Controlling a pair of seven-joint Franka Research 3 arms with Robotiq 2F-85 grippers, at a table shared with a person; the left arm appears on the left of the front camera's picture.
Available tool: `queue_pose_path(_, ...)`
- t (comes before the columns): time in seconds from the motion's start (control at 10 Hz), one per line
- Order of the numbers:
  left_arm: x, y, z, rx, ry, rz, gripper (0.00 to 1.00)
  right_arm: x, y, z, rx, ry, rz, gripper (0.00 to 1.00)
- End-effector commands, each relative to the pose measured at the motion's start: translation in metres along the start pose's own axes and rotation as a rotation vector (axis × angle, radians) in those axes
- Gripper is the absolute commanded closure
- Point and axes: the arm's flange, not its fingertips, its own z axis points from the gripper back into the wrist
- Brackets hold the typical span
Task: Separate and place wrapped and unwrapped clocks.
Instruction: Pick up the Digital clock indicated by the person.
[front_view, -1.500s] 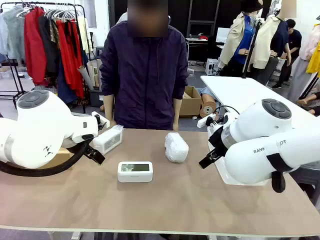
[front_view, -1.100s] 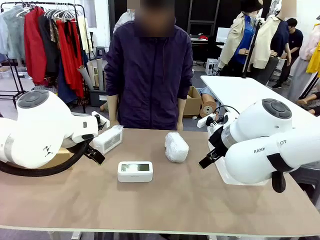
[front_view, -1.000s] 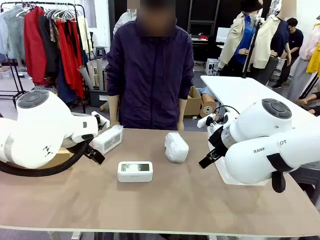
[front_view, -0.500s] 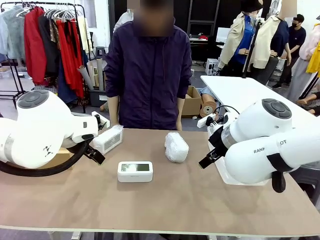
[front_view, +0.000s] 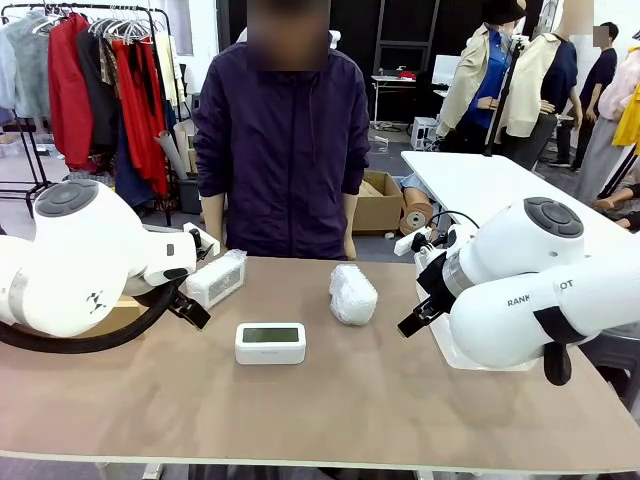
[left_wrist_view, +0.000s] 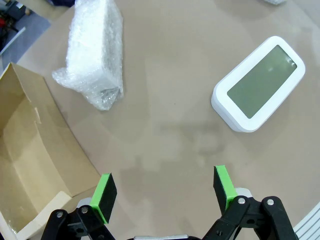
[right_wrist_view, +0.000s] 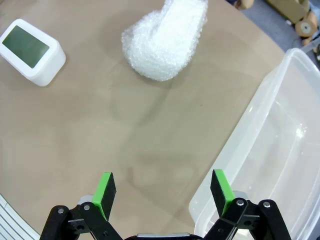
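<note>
While both arms hover over the table (front_view: 350, 420) with nothing held, no clock has yet been sorted. Left to right: an open cardboard box (left_wrist_view: 30, 165) at the table's left edge; the left gripper (left_wrist_view: 163, 182), jaws spread wide above bare tabletop; the boxy wrapped bundle (left_wrist_view: 95, 55) just beyond the cardboard box; the bare white clock (front_view: 270, 342), screen up, near the middle; the rounded wrapped bundle (front_view: 352, 293) to its right; the right gripper (right_wrist_view: 163, 187), jaws likewise spread; and a clear plastic bin (right_wrist_view: 280, 150) beside it.

A sound first pick would likely centre the left jaws across the boxy wrapped bundle's short sides. They should come down far enough to pinch the body rather than loose film, since the wrap may slip or crumple.

Compared with a moment earlier, the arms and all three items are unmoved. The person (front_view: 280, 150) at the far side has shifted slightly toward the left.
</note>
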Motion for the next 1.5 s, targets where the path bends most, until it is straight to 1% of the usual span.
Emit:
queue_pose_path(0.0,0.000,0.001,0.000,0.000,0.000,0.001,0.00,0.000,0.000,0.000,0.000,0.000,-0.001,0.00)
queue_pose_path(0.4,0.000,0.000,0.000,0.000,0.000,0.000,0.00,0.000,0.000,0.000,0.000,0.000,0.000,0.00)
queue_pose_path(0.5,0.003,-0.001,0.005,-0.032,0.032,-0.037,0.00,0.002,0.004,0.002,0.055,0.017,0.041,0.00)
queue_pose_path(0.6,0.006,0.002,0.013,-0.099,0.036,-0.108,0.00,0.003,0.010,0.002,0.113,0.026,0.063,0.00)
queue_pose_path(0.7,0.008,0.005,0.018,-0.139,0.039,-0.126,0.00,0.005,0.010,0.005,0.182,0.034,0.077,0.00)
queue_pose_path(0.8,0.014,0.009,0.030,-0.219,0.032,-0.133,0.00,0.009,0.013,0.011,0.266,0.038,0.098,0.00)
queue_pose_path(0.9,0.020,0.015,0.039,-0.286,0.025,-0.145,0.00,0.014,0.012,0.018,0.319,0.027,0.113,0.00)
queue_pose_path(1.0,0.029,0.021,0.052,-0.327,0.013,-0.168,0.00,0.022,0.010,0.026,0.352,0.023,0.131,0.00)
queue_pose_path(1.1,0.032,0.030,0.061,-0.389,-0.029,-0.207,0.00,0.028,0.004,0.032,0.392,0.017,0.156,0.00)
queue_pose_path(1.3,0.040,0.051,0.074,-0.507,-0.108,-0.323,0.00,0.046,-0.016,0.048,0.438,-0.055,0.236,0.00)
queue_pose_path(1.4,0.042,0.062,0.077,-0.523,-0.171,-0.395,0.00,0.055,-0.025,0.056,0.400,-0.108,0.261,0.00)
